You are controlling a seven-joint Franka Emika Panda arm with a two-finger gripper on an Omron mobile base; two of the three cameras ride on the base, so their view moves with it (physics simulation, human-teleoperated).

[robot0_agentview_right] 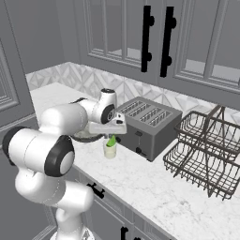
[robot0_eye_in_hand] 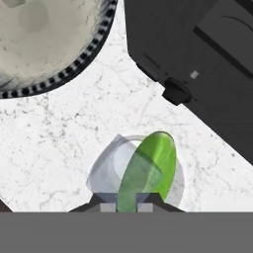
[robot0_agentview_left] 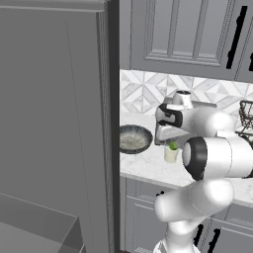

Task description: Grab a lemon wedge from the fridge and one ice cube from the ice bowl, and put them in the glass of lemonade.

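Jaws point(robot0_eye_in_hand: 127, 201) pinch clear ice cube directly above clear tumbler of pale lemonade point(robot0_eye_in_hand: 136, 170) and small bright green lemon wedge on white marble bench point(robot0_eye_in_hand: 74, 128); dark-rimmed speckled ice bowl point(robot0_eye_in_hand: 44, 44) near, beyond jaws.

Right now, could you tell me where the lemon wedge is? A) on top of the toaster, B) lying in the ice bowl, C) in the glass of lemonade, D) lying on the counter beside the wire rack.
C: in the hand view the green lemon wedge sits below the fingers in the glass of lemonade, while the ice bowl lies off to one side.
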